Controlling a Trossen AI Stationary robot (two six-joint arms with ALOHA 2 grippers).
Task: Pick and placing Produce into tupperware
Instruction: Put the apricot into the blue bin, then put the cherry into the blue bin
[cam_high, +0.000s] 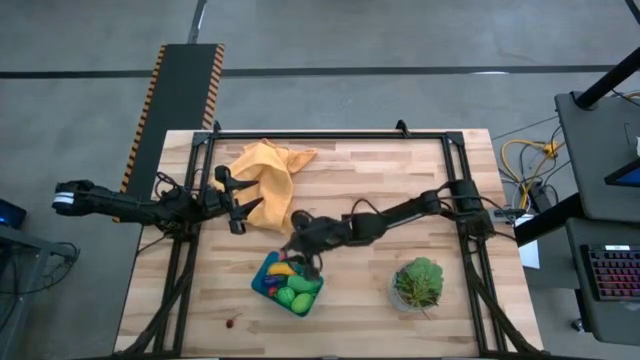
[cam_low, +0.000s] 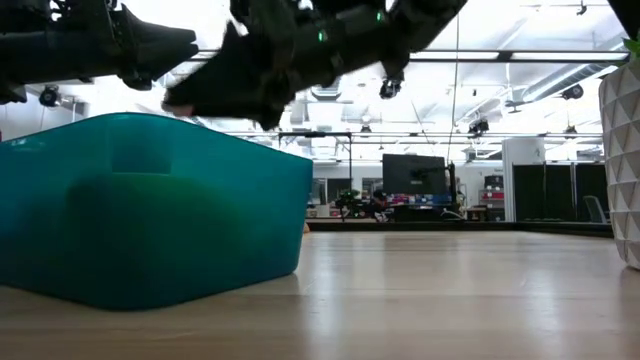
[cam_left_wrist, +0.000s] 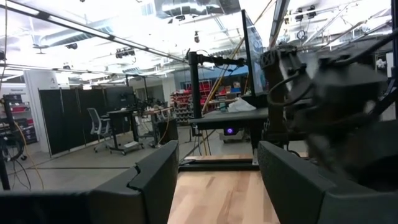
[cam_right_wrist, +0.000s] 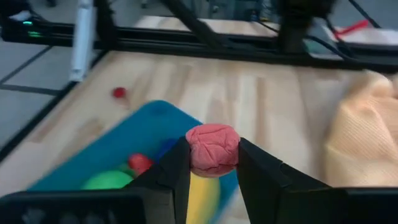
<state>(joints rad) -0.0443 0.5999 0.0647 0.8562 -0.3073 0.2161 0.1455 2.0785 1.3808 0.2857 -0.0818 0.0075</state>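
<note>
The teal-blue tupperware (cam_high: 287, 285) sits on the table near the front middle, holding green ovals, a yellow banana and red pieces; it fills the left of the low view (cam_low: 150, 210). My right gripper (cam_high: 300, 240) hovers just above its far edge, shut on a pink produce piece (cam_right_wrist: 213, 149). A small red piece (cam_high: 232, 322) lies on the wood by the near edge, also seen in the right wrist view (cam_right_wrist: 119, 93). My left gripper (cam_high: 247, 205) hangs open over the table's left side, next to the orange-yellow cloth (cam_high: 268, 170). My right gripper pinches the pink produce piece (cam_right_wrist: 213, 150) between its two fingers (cam_right_wrist: 176, 171), one on each side of it. The piece is lifted clear, above the tupperware's far edge (cam_right_wrist: 161, 115).
A leafy green plant in a white, patterned pot (cam_high: 418, 283) stands at the near right. The orange-yellow cloth lies crumpled at the far left. A black frame (cam_high: 330, 135) runs along the table's far edge and sides. Bare wood lies between tupperware and plant.
</note>
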